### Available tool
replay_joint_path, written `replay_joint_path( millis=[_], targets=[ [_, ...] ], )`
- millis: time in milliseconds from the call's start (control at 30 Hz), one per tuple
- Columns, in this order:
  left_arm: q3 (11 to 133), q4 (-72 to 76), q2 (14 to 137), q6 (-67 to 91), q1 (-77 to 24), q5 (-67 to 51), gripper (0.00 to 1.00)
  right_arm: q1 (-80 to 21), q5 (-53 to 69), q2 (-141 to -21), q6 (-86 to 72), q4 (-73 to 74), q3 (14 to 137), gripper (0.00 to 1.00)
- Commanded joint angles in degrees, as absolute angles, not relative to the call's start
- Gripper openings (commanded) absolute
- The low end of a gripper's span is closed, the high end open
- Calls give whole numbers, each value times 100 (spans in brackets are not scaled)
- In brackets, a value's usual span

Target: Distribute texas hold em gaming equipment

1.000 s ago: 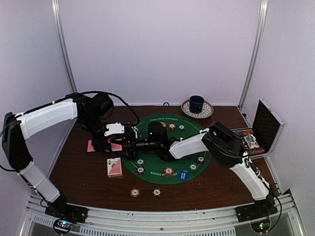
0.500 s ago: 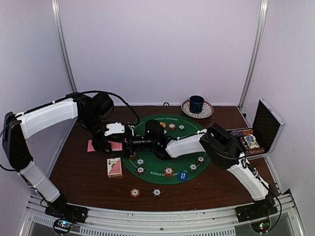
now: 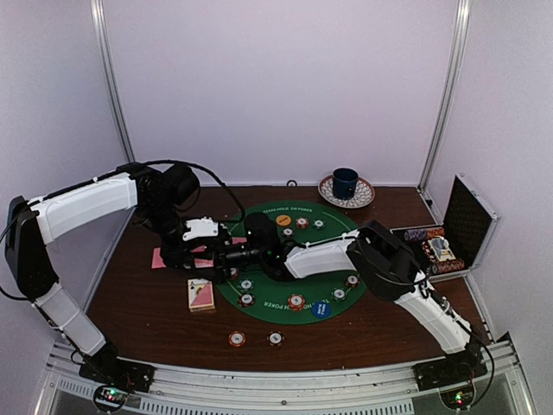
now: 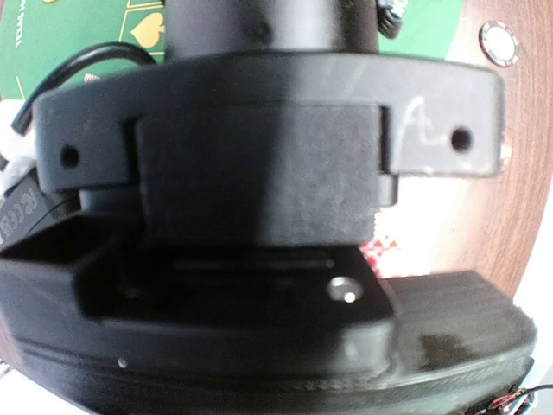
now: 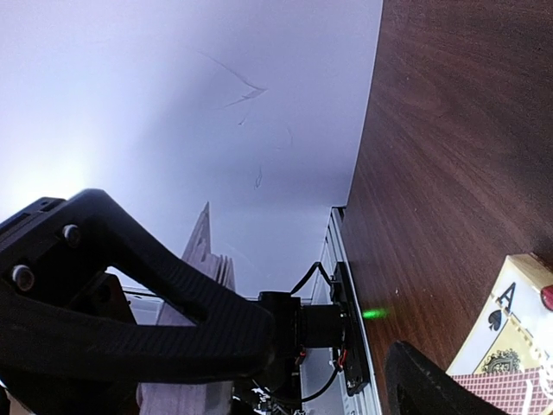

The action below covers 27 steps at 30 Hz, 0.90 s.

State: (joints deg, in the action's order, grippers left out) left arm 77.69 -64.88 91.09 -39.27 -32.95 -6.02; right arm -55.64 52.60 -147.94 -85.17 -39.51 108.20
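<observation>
Chips (image 3: 237, 339) lie nearest. Beyond, at the green mat's (image 3: 333, 226) left edge, my left gripper (image 3: 214, 252) pinches a thin stack of cards (image 5: 207, 251) — held edge-on between the wide-spread jaws of my right gripper (image 3: 240, 256), which meets it head-on from the right, so drawing one falls to that arm.

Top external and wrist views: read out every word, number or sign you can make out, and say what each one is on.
"TEXAS HOLD EM POKER": far rim of the green felt mat, tiny.
"POKER": its near rim, upside down; the rest is unclear.
"A" with a spade: corner of the card box.
Blue button disc: white lettering, too small to read.
</observation>
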Motion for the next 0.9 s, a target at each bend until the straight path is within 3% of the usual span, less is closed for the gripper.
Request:
replay_joint_path(
  millis=[0,400,867],
  targets=[
    [7941,-6520,9119,-3919,-3313,-615,0,-5569,5343,-14805,-8210,-3735,10819,81],
    [7927,-6533,9088,-3937,-3313,-571,0,-5428,5221,-14294,-7211,-2790,10283,75],
    [7882,-6532,9118,-3937,-3313,-559,0,-5320,5221,-13809,-7224,-3196,9720,76]
  ],
)
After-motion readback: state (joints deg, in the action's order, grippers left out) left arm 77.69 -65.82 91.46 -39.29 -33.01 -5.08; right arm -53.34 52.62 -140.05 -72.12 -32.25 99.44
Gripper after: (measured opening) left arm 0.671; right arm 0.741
